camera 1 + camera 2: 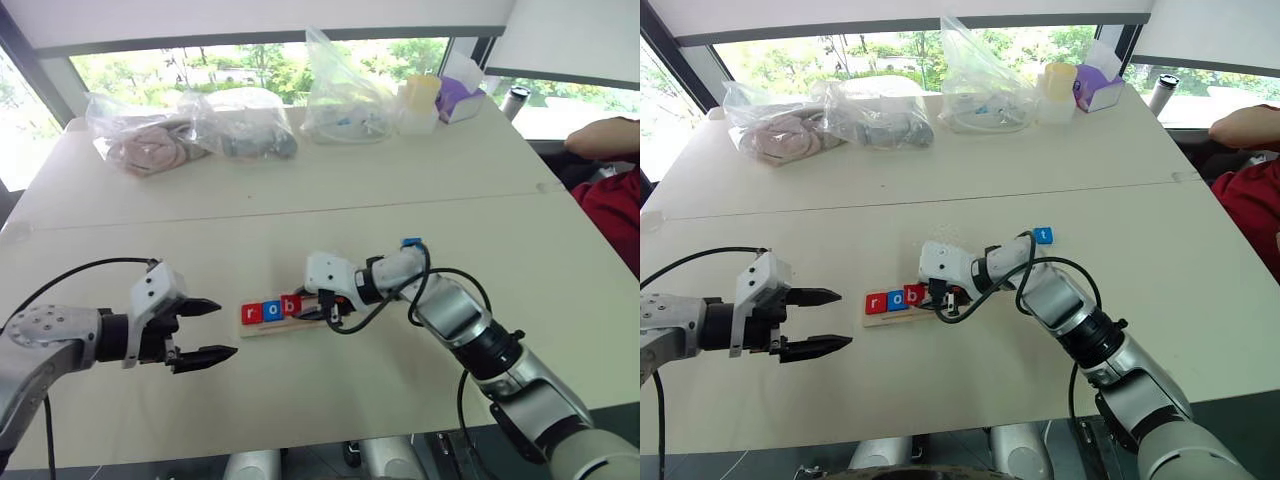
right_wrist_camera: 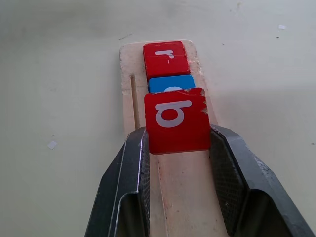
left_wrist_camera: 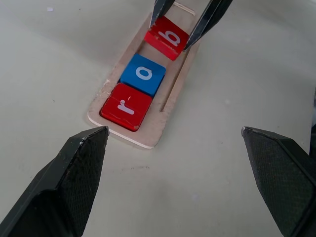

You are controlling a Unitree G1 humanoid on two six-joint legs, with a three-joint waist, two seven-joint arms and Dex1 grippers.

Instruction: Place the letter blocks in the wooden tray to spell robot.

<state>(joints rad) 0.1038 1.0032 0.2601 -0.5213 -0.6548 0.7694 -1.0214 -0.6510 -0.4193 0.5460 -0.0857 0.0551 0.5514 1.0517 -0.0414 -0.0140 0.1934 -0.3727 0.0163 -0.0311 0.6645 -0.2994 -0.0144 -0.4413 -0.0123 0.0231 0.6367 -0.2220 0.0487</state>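
The right pincer (image 2: 175,143) is pinching the red b block (image 2: 176,121) over the wooden tray (image 3: 170,94), tilted, with a gap between it and the blue o block (image 3: 143,74) beside the red r block (image 3: 126,106). The left pincer (image 1: 205,330) is hovering spread beside the tray. A blue t block (image 1: 1043,236) is lying apart on the tabletop (image 1: 300,420).

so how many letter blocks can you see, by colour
red letter blocks: 2, the r and the b
blue letter blocks: 2, the o in the wooden tray and the t on the table
total: 4
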